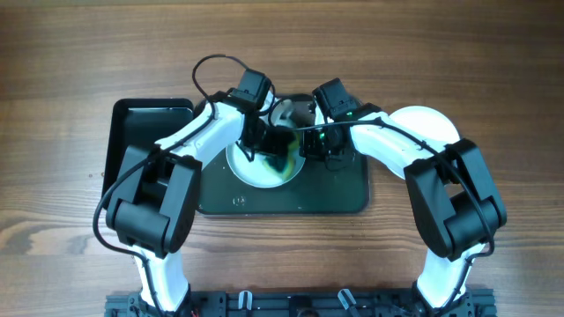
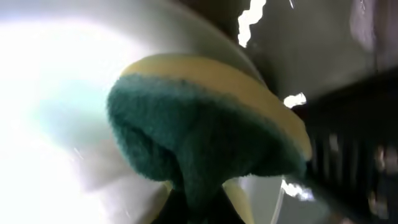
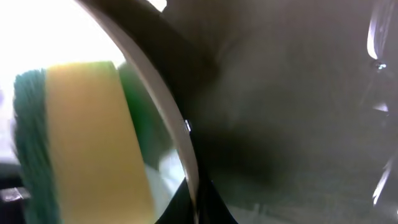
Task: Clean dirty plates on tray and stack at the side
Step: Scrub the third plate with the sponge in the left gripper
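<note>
A white plate (image 1: 251, 169) lies on the dark tray (image 1: 344, 192). My left gripper (image 1: 269, 141) is shut on a green and yellow sponge (image 1: 282, 157) and presses its yellow face on the plate. In the left wrist view the sponge (image 2: 199, 124) fills the middle, over the bright plate (image 2: 43, 99), with the jaws (image 2: 199, 208) pinching it. My right gripper (image 1: 310, 145) is shut on the plate's right rim. The right wrist view shows the rim (image 3: 158, 93) between the jaws (image 3: 198, 202), the sponge (image 3: 81, 137) beyond and the tray (image 3: 298, 124) below. A second white plate (image 1: 432, 123) lies on the wood at right.
A smaller black tray (image 1: 132, 132) adjoins the big tray's left end. A round greyish thing (image 1: 295, 110) shows between the two wrists; I cannot tell what it is. Brown wood tabletop (image 1: 493, 70) surrounds the trays. Both arms cross over the tray.
</note>
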`<state>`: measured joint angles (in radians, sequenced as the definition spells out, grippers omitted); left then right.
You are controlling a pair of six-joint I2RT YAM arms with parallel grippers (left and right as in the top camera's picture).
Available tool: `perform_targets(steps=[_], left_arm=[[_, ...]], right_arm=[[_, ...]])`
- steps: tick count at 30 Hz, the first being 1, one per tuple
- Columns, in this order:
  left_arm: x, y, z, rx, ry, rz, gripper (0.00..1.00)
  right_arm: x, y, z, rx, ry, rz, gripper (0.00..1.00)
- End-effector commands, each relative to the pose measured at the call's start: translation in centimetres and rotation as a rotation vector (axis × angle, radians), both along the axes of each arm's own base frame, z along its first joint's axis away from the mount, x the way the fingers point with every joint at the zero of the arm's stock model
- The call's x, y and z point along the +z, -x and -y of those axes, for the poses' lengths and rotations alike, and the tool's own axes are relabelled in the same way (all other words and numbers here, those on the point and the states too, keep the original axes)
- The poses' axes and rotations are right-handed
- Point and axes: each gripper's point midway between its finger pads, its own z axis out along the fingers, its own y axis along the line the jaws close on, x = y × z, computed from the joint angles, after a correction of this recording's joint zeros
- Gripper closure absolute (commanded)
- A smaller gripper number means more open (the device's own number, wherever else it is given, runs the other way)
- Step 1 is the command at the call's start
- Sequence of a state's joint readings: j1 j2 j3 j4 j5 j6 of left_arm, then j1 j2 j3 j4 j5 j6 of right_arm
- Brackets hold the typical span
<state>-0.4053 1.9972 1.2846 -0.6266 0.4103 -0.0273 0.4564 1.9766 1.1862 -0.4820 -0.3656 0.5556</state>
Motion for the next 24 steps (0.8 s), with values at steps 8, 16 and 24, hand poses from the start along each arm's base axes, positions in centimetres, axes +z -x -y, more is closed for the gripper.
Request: perform_targets(steps=[8, 16, 24], left_arm=[[1.2, -6.2, -10.9, 0.515, -0.491, 0.211, 0.96], [6.1, -5.4, -14.9, 0.583, -0.535, 0.137, 0.96], [7.9, -3.7, -14.3, 0.572, -0.415, 0.02, 0.96]], right_arm=[[-1.3, 0.4, 0.5, -0.01, 0.034, -0.027, 0.96], [-1.1, 0.4, 0.5, -0.008, 0.034, -0.027, 0.96], [2.2, -0.1, 2.5, -0.024, 0.156, 0.078, 0.96]])
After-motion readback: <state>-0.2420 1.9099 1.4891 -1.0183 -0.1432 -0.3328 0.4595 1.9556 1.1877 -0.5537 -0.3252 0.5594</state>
